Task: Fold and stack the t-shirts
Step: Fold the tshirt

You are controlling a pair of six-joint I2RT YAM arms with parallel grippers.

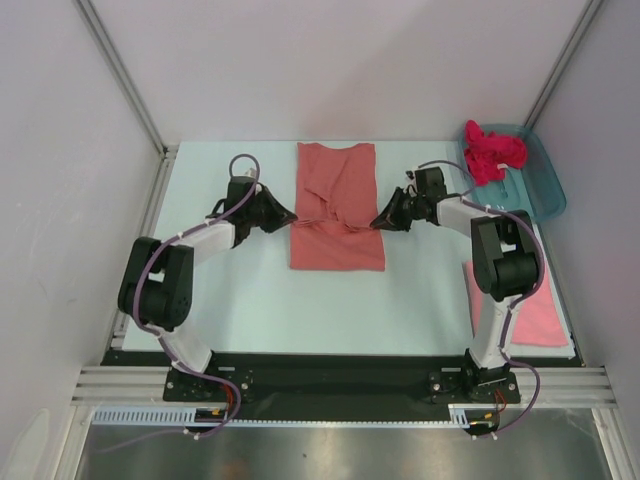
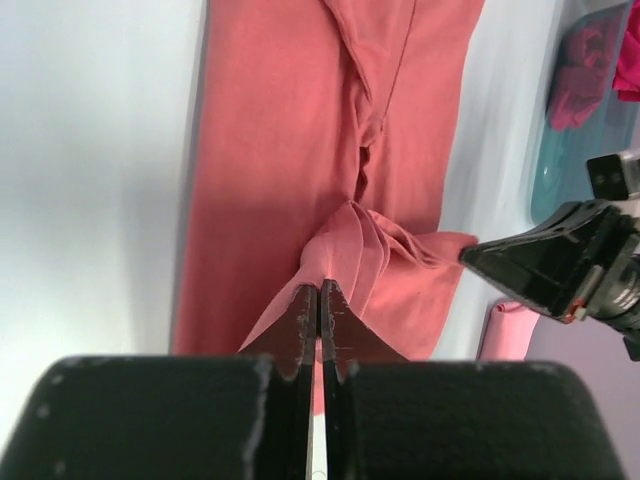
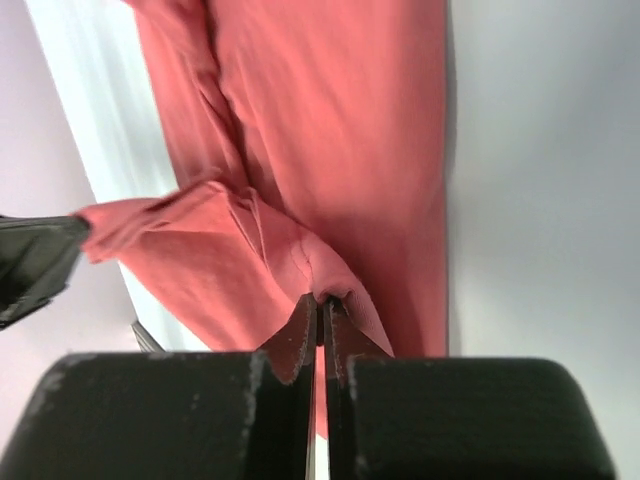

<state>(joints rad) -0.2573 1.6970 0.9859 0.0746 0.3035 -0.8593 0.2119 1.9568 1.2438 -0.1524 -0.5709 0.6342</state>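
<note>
A salmon-coral t-shirt (image 1: 337, 190) lies in a long strip at the table's middle. My left gripper (image 1: 291, 214) is shut on its left edge, pinching a lifted fold (image 2: 345, 245). My right gripper (image 1: 377, 222) is shut on its right edge; the cloth (image 3: 290, 150) bunches at the tips. A lighter pink shirt (image 1: 535, 310) lies folded at the near right, partly behind the right arm. A bright magenta shirt (image 1: 490, 152) sits crumpled in the teal tub (image 1: 545, 185).
The teal tub stands at the back right corner. White walls and metal rails close in the table on three sides. The right gripper (image 2: 540, 265) shows at the right of the left wrist view.
</note>
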